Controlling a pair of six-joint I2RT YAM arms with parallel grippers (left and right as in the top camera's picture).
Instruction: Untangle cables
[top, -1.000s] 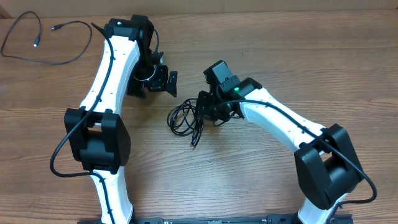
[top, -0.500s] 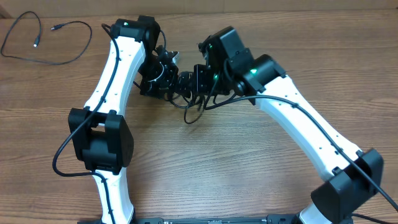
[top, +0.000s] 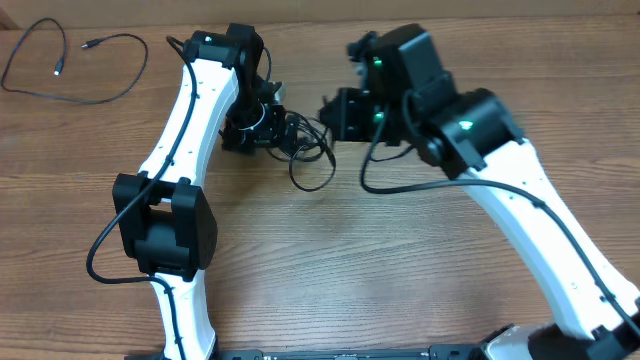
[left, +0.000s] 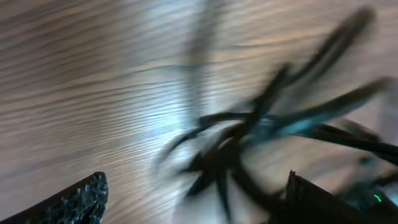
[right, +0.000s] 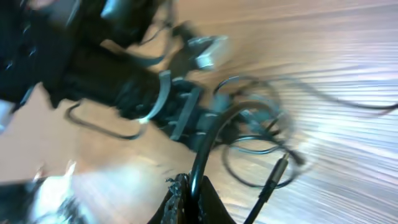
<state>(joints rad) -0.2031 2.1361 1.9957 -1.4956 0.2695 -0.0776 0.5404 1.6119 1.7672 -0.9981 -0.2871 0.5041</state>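
Cables (top: 300, 140) bunch between both end effectors; right end effector (right: 188, 198) pinches one strand, left end effector (left: 196, 200) gapes wide around the tangle, nearer it.

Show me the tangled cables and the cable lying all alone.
tangled cables (top: 300, 138): overhead view, on the bunched middle.
lone cable (top: 90, 43): overhead view, on its plug tip.

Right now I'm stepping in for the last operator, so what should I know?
Left pincer: open, fingers either side of the tangled cables.
Right pincer: shut on one strand of that tangle.
The tangle sits between both pincers, with a loop trailing toward the near side.
Done: one loose cable lies apart at the table's far left corner.
Left: pull the remaining strands free.
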